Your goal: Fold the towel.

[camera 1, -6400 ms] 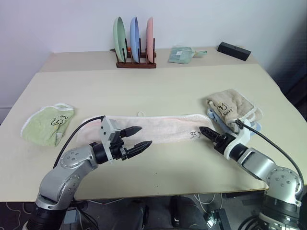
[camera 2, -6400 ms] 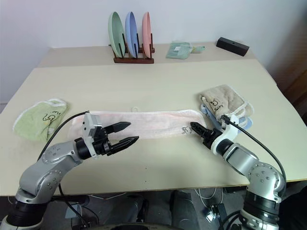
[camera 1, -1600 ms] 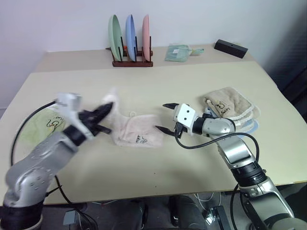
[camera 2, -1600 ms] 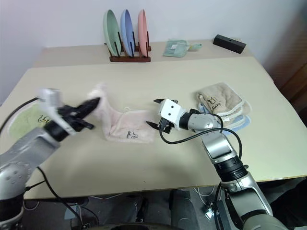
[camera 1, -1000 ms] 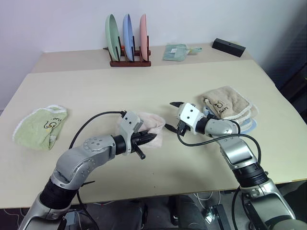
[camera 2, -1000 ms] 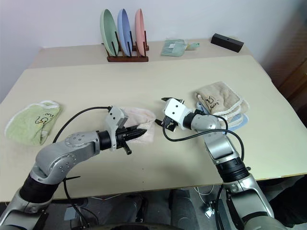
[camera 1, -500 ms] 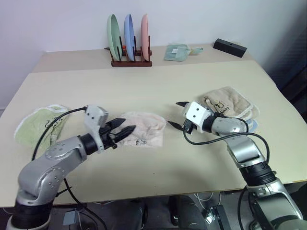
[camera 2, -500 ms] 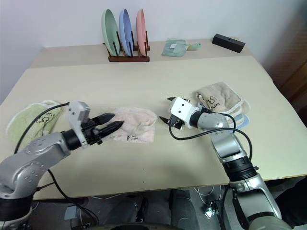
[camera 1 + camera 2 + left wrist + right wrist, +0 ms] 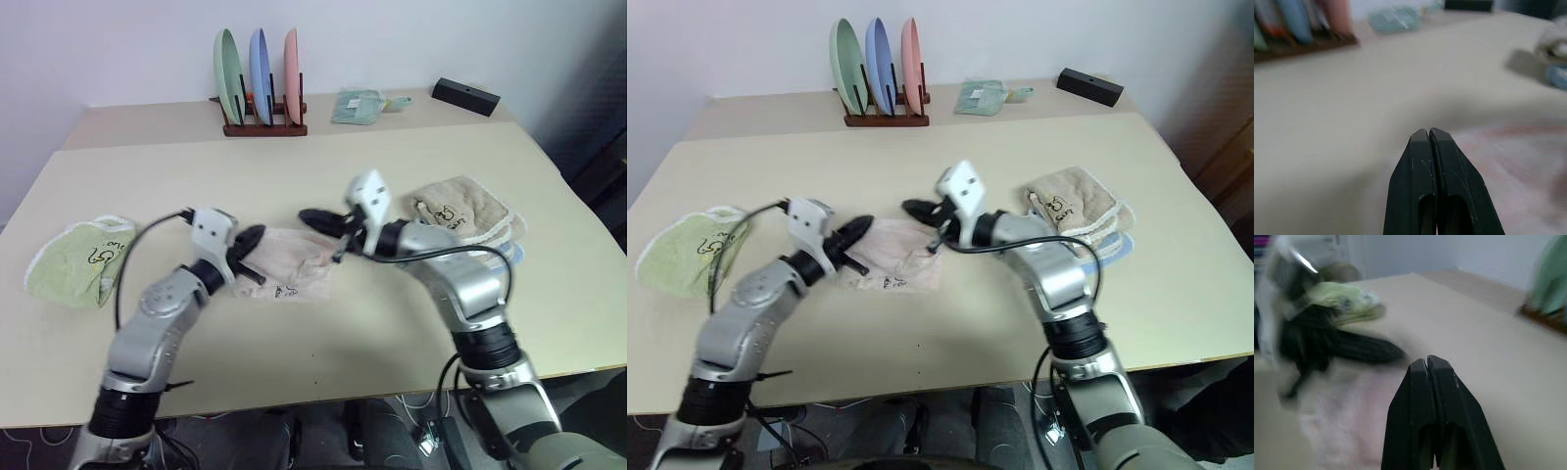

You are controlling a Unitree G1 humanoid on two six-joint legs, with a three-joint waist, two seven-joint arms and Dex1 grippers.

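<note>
The bench [image 9: 411, 323] is seen from above by both eye views, facing forward and down. From each wrist, its own closed claw is viewed closely; the towel [image 9: 294, 257] is shared.

Beige table [image 9: 411, 323], plain white wall [image 9: 118, 49]

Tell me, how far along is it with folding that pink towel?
Mostly done, it seems: the pink towel lies on the table as a small folded bundle, logo showing. The left gripper and right gripper are both shut and empty over its far edge. What may remain is neatening.
</note>
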